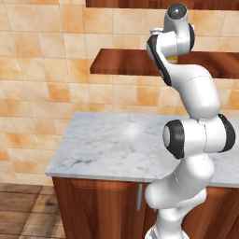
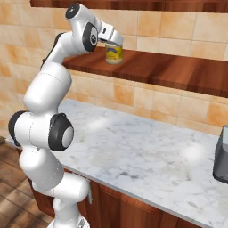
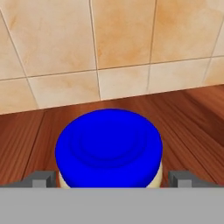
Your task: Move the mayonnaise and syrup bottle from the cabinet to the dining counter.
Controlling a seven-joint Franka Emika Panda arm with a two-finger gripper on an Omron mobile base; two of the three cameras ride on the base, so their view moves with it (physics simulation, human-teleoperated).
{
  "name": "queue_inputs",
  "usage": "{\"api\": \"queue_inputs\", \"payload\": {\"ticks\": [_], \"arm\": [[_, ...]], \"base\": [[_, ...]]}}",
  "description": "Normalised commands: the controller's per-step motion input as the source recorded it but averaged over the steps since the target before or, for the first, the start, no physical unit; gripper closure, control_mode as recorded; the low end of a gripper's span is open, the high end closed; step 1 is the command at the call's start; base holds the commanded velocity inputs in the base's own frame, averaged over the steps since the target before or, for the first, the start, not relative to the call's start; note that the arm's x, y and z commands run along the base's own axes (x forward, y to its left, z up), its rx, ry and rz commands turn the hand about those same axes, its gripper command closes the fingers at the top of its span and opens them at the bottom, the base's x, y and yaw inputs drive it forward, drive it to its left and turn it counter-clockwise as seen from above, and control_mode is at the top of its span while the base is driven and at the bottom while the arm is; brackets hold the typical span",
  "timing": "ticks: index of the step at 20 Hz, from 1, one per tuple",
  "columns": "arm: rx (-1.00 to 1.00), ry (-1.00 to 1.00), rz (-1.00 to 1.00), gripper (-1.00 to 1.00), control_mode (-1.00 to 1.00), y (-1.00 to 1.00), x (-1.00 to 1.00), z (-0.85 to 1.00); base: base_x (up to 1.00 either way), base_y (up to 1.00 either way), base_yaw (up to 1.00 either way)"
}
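From the right base view I see the arm reaching up to the shelf point(image 2: 169, 71), the dark reddish-brown board set against the tan tiles. The jar of mayonnaise point(image 2: 114, 53) stands upright on that shelf, near its left end, with the claw point(image 2: 111, 38) directly over its lid. In the hand view I look down on the jar's blue lid point(image 3: 109, 146), with a sliver of the cream body below its rim. The two finger tips point(image 3: 43, 178) sit on either side of the lid, spread wide and apart from it, so the claw is fully open and has hold of nothing.

In the left base view the arm's upper links cover the spot on the shelf point(image 1: 121, 63) where the claw is working. Below the shelf runs the marble counter point(image 2: 147, 156) along the tiled wall, over wooden cupboards point(image 1: 98, 205). At the right edge of the right base view a dark grey appliance point(image 2: 221, 160) stands on that counter.
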Motion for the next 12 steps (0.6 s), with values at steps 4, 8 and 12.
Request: {"api": "queue_inputs", "payload": {"ticks": [4, 8, 12], "arm": [[0.00, 0.00, 0.00, -1.00, -1.00, -0.08, 0.36, -0.03], [0.00, 0.00, 0.00, -1.00, -1.00, -0.10, 0.38, 0.00], [0.00, 0.00, 0.00, -1.00, -1.00, -0.03, 0.27, 0.00]], "base": [[0.00, 0.00, 0.00], [0.00, 0.00, 0.00], [0.00, 0.00, 0.00]]}}
